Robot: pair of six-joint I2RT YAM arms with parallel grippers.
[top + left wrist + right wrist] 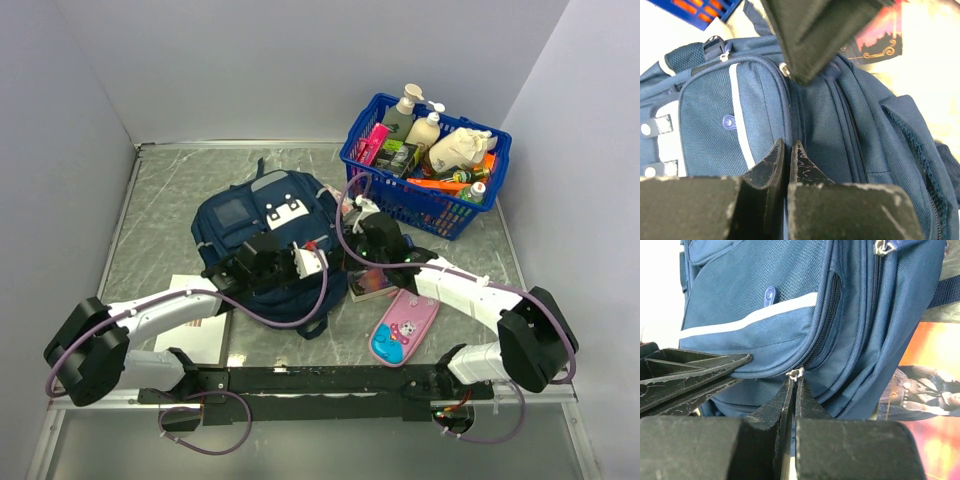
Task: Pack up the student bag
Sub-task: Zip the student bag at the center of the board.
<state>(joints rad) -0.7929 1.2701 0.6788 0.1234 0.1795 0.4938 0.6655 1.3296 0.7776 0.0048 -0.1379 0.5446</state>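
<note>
We looked down from above and behind the arm bases over the whole bench (150, 220). Our left wrist camera sat tight against the student bag (830, 120), facing across its front; the right wrist camera faced it from the opposite side. All three shared the bag.

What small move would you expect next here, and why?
Probably the right fingers slide along the zip track: they are shut on the zipper pull of the student bag, while the left fingers pinch fabric beside it, likely to brace it.
</note>
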